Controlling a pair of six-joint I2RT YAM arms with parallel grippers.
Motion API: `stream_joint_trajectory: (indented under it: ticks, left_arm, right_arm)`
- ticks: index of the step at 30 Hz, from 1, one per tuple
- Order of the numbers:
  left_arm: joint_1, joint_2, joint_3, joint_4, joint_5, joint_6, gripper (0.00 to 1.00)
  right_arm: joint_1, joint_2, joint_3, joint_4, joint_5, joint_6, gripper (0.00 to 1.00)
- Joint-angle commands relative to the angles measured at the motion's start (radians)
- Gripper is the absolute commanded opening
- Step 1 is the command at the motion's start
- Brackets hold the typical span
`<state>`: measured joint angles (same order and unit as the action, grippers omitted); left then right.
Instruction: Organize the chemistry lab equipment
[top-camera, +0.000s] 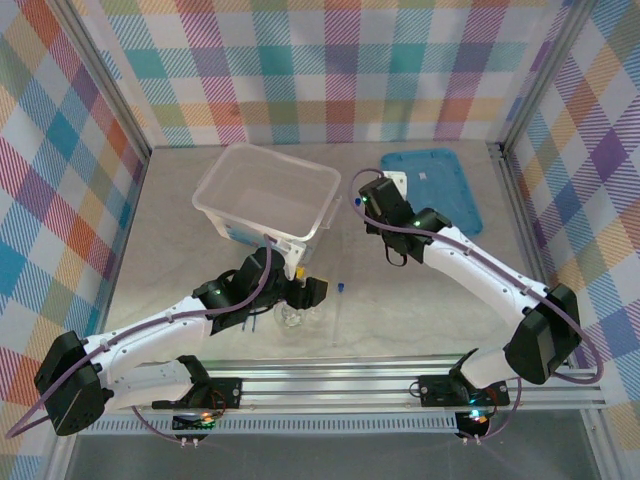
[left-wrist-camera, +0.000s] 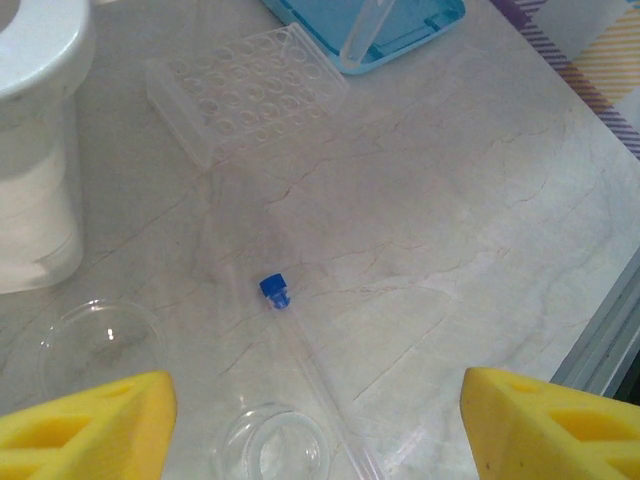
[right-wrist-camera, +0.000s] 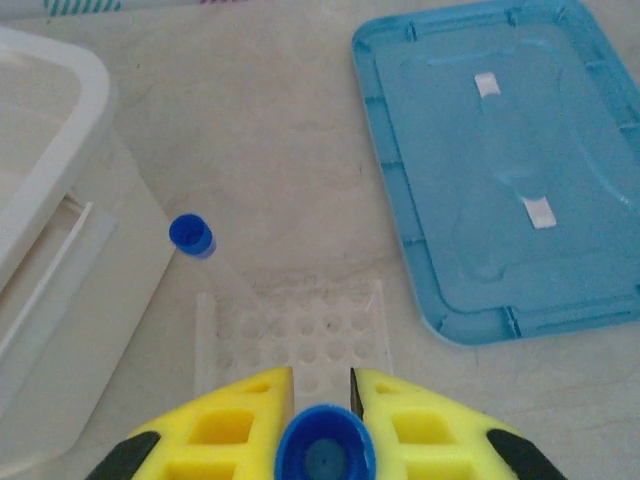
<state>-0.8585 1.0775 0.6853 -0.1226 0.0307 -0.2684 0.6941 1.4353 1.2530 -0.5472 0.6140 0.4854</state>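
Several items lie outside the plastic box (top-camera: 265, 195), and we make out nothing inside it, so we judge the sorting barely begun, with nearly all of it left.

Overhead view: the left gripper (top-camera: 293, 300) hangs on the near side of the box, over a glass dish (top-camera: 292, 316). A loose tube (top-camera: 340, 288) lies near the box's near right corner. The right gripper (top-camera: 372, 200) sits just right of the box, with the blue lid (top-camera: 432, 190) farther right.

Left wrist view: the fingers (left-wrist-camera: 90, 425) stand wide apart, holding nothing. A tiny cup (left-wrist-camera: 272, 445) and the loose tube lie on the surface under them.

Right wrist view: the jaws are clamped on a capped tube (right-wrist-camera: 323, 455), over a well plate (right-wrist-camera: 300, 340) just beside the box.

Surface: a pale marbled tabletop (top-camera: 420, 300). Room: checked cloth walls (top-camera: 330, 70).
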Motion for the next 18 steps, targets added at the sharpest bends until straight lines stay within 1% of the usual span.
stream_joint_trajectory:
  ticks: [1, 12, 18]
  left_arm:
    - [0.014, -0.017, 0.035, -0.051, -0.022, 0.004, 0.76]
    - [0.031, -0.028, 0.017, -0.076, -0.028, -0.02, 0.78]
    - [0.039, -0.042, 0.004, -0.081, -0.023, -0.024, 0.78]
  right_arm:
    - [0.007, 0.022, -0.026, 0.119, 0.058, -0.029, 0.17]
    - [0.01, 0.081, -0.065, 0.232, 0.066, -0.031, 0.18]
    - [0.008, 0.119, -0.061, 0.248, 0.07, -0.031, 0.18]
